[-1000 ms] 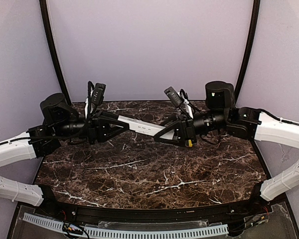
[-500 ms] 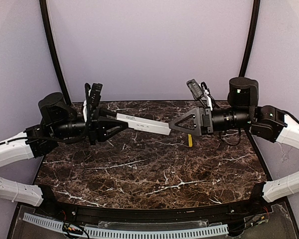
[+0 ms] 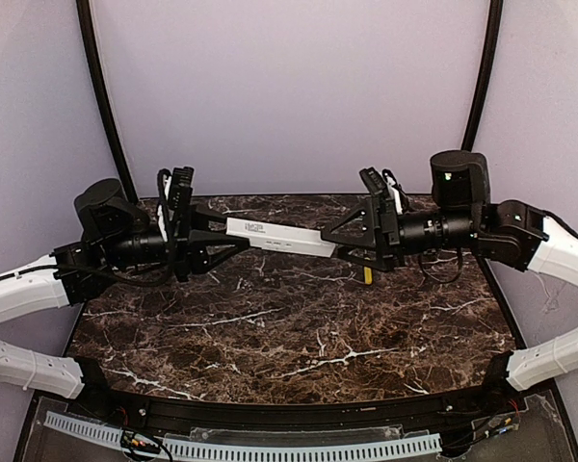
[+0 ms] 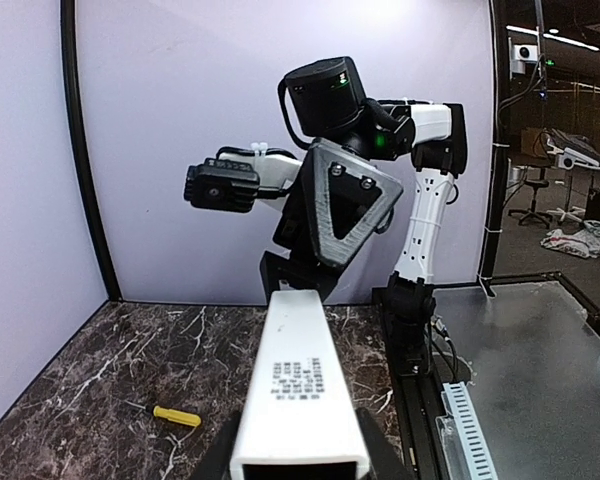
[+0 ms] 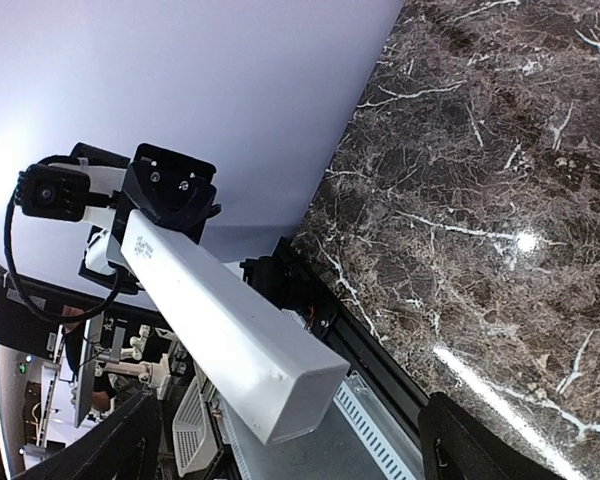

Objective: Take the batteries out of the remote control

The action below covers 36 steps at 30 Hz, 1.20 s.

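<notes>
Aloft, left pincer (image 3: 231, 237) clamps the remote control (image 3: 284, 238); right pincer (image 3: 332, 245) gapes around its end; batteries hidden

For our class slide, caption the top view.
Left gripper holds the remote control above the table; right gripper faces its free end.

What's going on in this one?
The left gripper holds the remote control by one end, lifted above the table, with its free end pointing at the right arm. The right gripper is open, a finger on either side of that free end and not clamped on it. A screwdriver lies on the table below. No batteries show in any view.
</notes>
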Motion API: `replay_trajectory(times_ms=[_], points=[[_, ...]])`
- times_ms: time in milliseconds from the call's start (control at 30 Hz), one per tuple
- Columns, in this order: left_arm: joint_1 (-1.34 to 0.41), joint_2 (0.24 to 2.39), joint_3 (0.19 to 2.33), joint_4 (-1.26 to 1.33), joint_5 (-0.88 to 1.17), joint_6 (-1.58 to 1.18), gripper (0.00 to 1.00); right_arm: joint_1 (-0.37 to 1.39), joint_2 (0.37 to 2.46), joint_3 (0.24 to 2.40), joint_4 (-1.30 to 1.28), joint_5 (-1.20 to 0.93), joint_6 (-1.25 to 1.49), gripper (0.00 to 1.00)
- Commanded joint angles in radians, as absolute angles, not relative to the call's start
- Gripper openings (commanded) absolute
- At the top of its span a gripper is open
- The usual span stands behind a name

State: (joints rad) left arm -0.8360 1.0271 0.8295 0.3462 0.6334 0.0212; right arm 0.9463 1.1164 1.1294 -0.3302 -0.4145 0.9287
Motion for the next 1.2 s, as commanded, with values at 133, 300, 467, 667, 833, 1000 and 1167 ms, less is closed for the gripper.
replay_trajectory(times_ms=[133,300,467,667,833,1000,1167], points=[[-0.836,1.012,0.800,0.458,0.696,0.078,0.00,0.930,1.142,1.085,-0.146,-0.457,1.075,0.86],[-0.836,1.013,0.790,0.487,0.697,0.066,0.00,0.930,1.167,1.086,-0.109,-0.499,1.090,0.80],[-0.835,1.019,0.789,0.498,0.698,0.063,0.01,0.929,1.193,1.089,-0.080,-0.534,1.106,0.74],[-0.836,1.021,0.781,0.521,0.683,0.059,0.00,0.930,1.197,1.085,-0.040,-0.569,1.115,0.64],[-0.836,1.030,0.781,0.529,0.681,0.059,0.00,0.930,1.197,1.071,-0.012,-0.587,1.124,0.53],[-0.836,1.036,0.779,0.537,0.679,0.058,0.00,0.930,1.196,1.068,-0.005,-0.598,1.126,0.43],[-0.836,1.037,0.776,0.537,0.678,0.060,0.00,0.930,1.195,1.065,-0.005,-0.600,1.124,0.35]])
